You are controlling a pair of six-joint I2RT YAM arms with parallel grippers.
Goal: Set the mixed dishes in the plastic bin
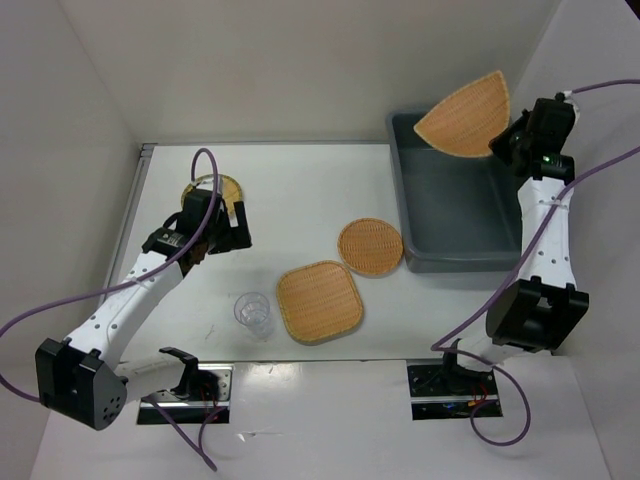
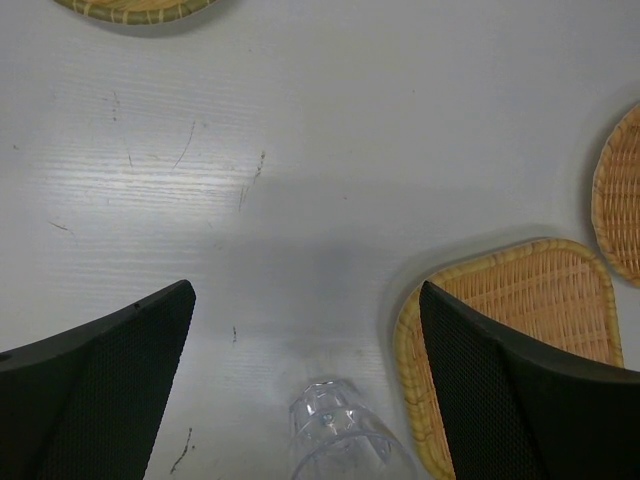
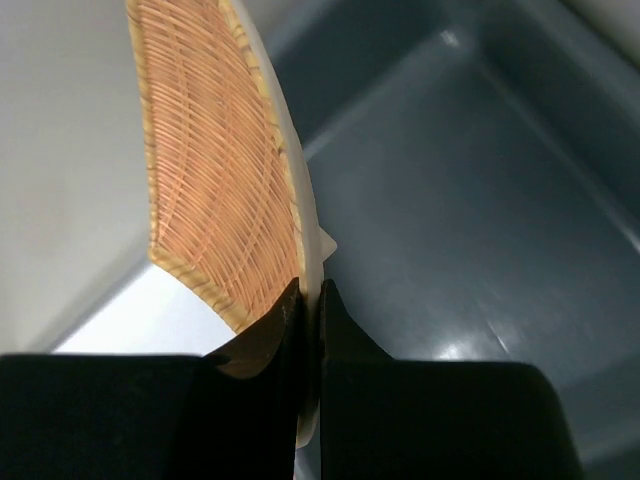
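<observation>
Right tool (image 3: 310, 292) is pinching the triangle plate (image 1: 465, 115) by one thin edge, jaws nearly shut on it, and it's hanging tilted above the far end of the plastic bin (image 1: 440, 215), so I'm guessing it could be slipping loose or catching the bin's rim and bouncing out onto the counter (image 1: 300, 190). Left tool (image 2: 305, 300) is hovering wide open and empty over the counter, just short of the clear cup (image 2: 335, 430), with the square plate (image 2: 520, 310) lying just beside that

Four woven plates: one round plate (image 1: 229, 186) at ten o'clock, a second round plate (image 1: 370, 246) at centre, one rounded square plate (image 1: 319, 301) at six, one rounded triangle plate (image 1: 465, 115) at one. One clear cup (image 1: 254, 312) at seven. One blue-grey bin (image 1: 460, 262) at two.
</observation>
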